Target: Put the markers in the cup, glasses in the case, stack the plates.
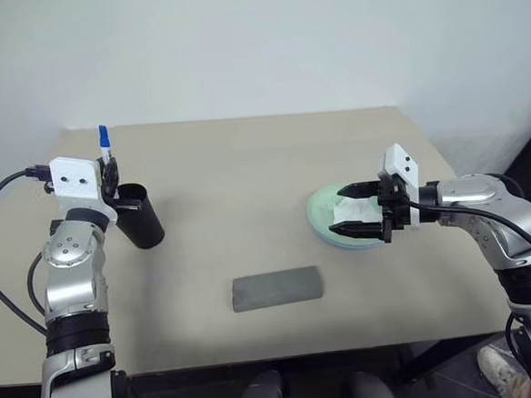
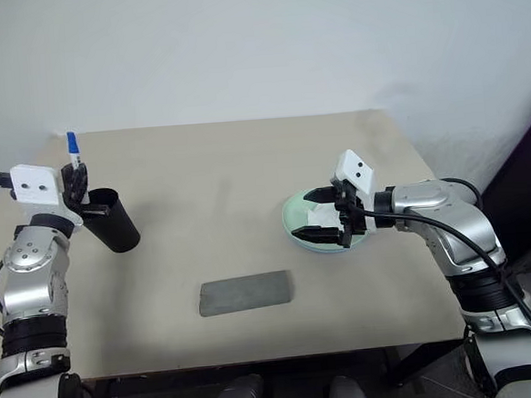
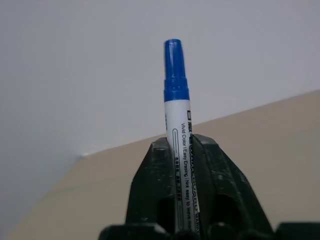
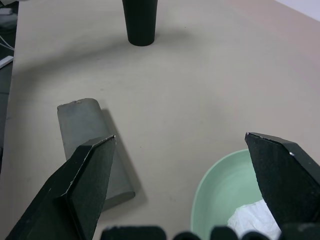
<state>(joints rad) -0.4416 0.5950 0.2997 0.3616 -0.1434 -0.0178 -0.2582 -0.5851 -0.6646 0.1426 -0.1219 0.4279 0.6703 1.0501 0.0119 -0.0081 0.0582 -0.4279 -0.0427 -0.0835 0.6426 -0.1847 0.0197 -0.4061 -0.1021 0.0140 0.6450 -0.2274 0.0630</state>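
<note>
Beige desk (image 1: pixel 245 173): your left tool (image 3: pixel 182 150) pinches a blue-capped marker (image 3: pixel 177 110) reading "Whiteboard", beside the cup (image 1: pixel 139 217); your right tool (image 1: pixel 362 212) gapes empty over the plates (image 1: pixel 319 215).

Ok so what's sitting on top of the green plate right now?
A crumpled white tissue lies on the pale green plate. The right gripper hovers open over it, covering part of the plate. A light blue rim peeks beneath; the rest is hidden.

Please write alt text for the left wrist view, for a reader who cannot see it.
The left gripper has its black jaws on a white marker with a blue cap, pointing up. Behind are the beige table and a pale wall.
</note>
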